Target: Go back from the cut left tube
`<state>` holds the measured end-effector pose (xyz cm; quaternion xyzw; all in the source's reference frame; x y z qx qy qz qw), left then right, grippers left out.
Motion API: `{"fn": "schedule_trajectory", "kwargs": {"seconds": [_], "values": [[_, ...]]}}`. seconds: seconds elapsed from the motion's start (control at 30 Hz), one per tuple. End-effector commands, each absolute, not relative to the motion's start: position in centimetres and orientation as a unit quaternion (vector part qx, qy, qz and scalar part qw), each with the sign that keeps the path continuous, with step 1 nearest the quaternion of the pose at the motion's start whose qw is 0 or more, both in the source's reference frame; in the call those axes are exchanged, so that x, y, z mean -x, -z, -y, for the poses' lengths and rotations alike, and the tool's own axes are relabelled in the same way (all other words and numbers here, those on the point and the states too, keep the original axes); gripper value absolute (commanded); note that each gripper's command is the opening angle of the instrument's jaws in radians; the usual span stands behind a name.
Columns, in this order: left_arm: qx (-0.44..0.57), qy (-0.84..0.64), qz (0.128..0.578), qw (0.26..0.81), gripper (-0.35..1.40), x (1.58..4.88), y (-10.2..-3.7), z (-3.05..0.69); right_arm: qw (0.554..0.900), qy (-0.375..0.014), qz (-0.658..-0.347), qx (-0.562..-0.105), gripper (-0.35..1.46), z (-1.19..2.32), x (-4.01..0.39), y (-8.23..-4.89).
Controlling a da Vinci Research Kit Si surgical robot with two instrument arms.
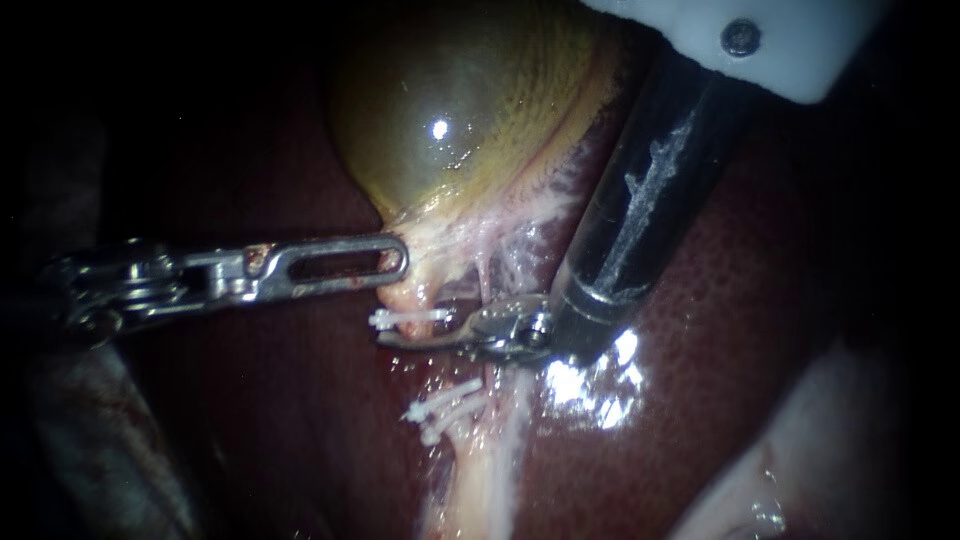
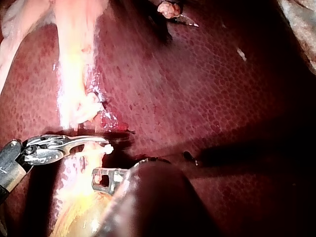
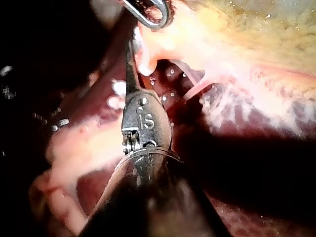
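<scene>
Several white clips [image 1: 410, 318] beside right instrument's [image 1: 405, 340] closed tip

The dark red liver [image 1: 780, 300] carries everything: the greenish gallbladder [image 1: 450, 110] and a pale clipped tube [image 1: 470, 440] lie on it.

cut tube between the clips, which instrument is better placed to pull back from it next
Right. The right instrument has its shut jaws in the gap between the clips on the cut tube. The left instrument sits at the neck of the gallbladder, beside the cut.
</scene>
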<state>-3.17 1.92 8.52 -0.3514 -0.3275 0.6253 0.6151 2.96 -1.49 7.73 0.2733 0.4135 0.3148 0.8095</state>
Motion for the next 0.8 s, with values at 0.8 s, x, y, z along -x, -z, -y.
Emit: {"fn": "schedule_trajectory", "kwargs": {"seconds": [0.8], "values": [[0.351,-0.626,0.328,0.614,-0.35,3.14,-8.54,-1.93,0.835,-0.243,-0.445,-0.213,1.3,1.68,-2.63,-7.66]]}}
